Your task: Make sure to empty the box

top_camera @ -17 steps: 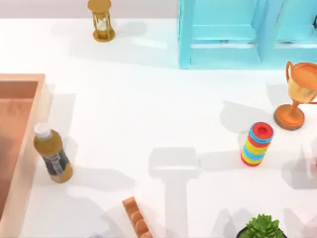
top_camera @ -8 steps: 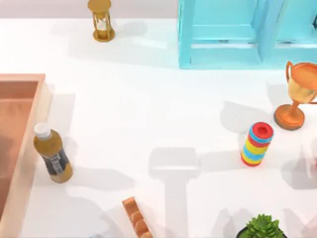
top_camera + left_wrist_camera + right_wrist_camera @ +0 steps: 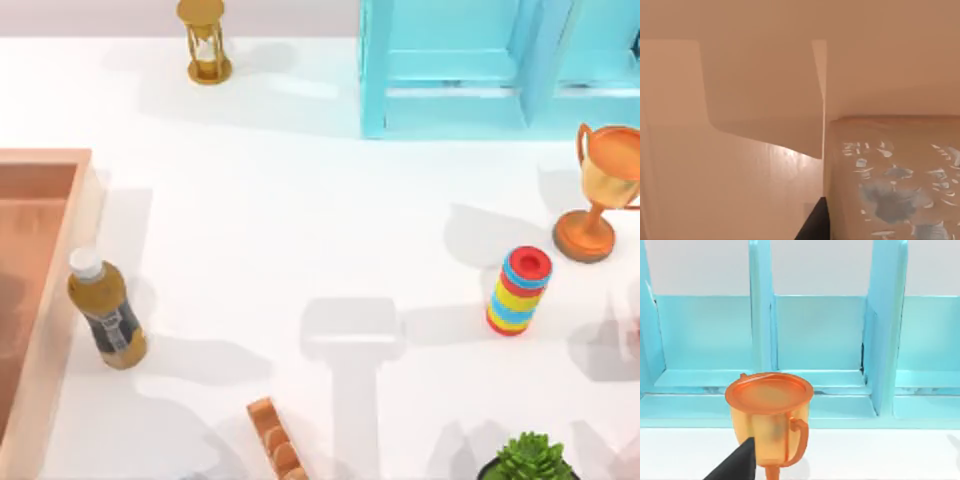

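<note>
Almost nothing has moved in the last second. Only the dark shadow on the floor of the box [image 3: 45,157] has shifted a little. The left fingers [image 3: 816,224] are down between its pale walls, close to a tan carton [image 3: 890,190]. So I think the box is not empty yet. I cannot tell if the left fingers or the right fingers [image 3: 737,465] are open or closed.

The desk [image 3: 300,220] is white. At its near edge is a green plant [image 3: 528,460]. The bottle [image 3: 105,315] stands outside the box, just beside its wall. On the right stands a gold cup [image 3: 600,190]. A blue shelf [image 3: 450,70] stands at the back.
</note>
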Controlling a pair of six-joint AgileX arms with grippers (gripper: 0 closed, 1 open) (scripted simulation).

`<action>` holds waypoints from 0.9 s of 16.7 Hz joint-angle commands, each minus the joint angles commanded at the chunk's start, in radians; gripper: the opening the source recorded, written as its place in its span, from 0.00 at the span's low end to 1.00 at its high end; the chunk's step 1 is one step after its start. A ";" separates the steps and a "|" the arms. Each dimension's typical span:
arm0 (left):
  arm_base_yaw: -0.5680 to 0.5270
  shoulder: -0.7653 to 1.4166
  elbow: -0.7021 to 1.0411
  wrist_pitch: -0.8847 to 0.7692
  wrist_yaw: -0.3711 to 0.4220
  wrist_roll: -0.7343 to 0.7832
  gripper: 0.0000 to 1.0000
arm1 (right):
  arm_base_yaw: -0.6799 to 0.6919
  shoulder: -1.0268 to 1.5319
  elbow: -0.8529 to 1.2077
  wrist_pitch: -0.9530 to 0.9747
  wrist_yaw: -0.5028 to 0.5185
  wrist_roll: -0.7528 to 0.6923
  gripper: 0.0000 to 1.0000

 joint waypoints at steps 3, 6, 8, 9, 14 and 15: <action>0.000 0.000 0.000 0.000 0.000 0.000 0.00 | 0.000 0.000 0.000 0.000 0.000 0.000 1.00; -0.001 -0.002 0.000 0.000 0.001 0.001 0.00 | 0.000 0.000 0.000 0.000 0.000 0.000 1.00; -0.001 -0.003 0.014 -0.015 0.001 0.001 0.00 | 0.000 0.000 0.000 0.000 0.000 0.000 1.00; 0.000 -0.005 0.035 -0.039 0.001 0.001 0.00 | 0.000 0.000 0.000 0.000 0.000 0.000 1.00; -0.003 -0.053 0.218 -0.277 0.001 0.000 0.00 | 0.000 0.000 0.000 0.000 0.000 0.000 1.00; -0.004 -0.066 0.260 -0.335 0.001 -0.001 0.00 | 0.000 0.000 0.000 0.000 0.000 0.000 1.00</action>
